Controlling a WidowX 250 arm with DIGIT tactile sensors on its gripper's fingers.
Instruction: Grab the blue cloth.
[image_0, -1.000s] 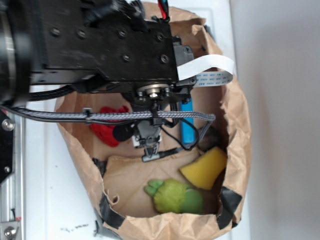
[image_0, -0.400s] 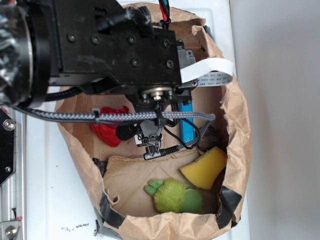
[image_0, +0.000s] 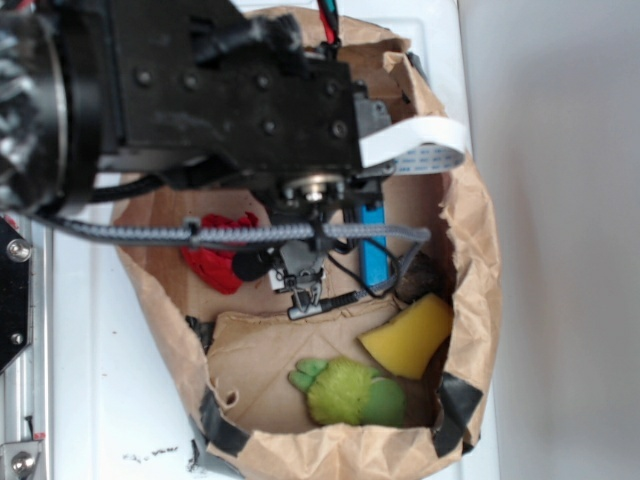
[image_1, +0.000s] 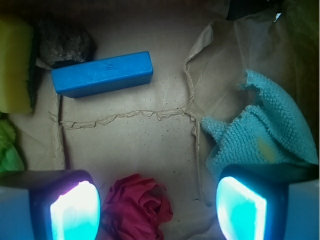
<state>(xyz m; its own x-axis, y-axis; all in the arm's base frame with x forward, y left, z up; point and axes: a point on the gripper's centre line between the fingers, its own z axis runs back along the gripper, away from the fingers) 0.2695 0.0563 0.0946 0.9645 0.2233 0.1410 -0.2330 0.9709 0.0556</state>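
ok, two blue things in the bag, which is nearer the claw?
The light-blue terry cloth, fuzzy and crumpled, right against one claw finger. The rigid blue block lies farther off.

lab bench | white tabletop (image_0: 120, 400) | taped paper bag (image_0: 480, 280) of props

White table (image_0: 110, 400) carries brown paper bag (image_0: 475, 270).

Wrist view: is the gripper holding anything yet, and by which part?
Nothing is held. The gripper is open; the pale blue terry cloth lies by one finger, ungripped, and the red crumpled paper ball sits between the fingers.
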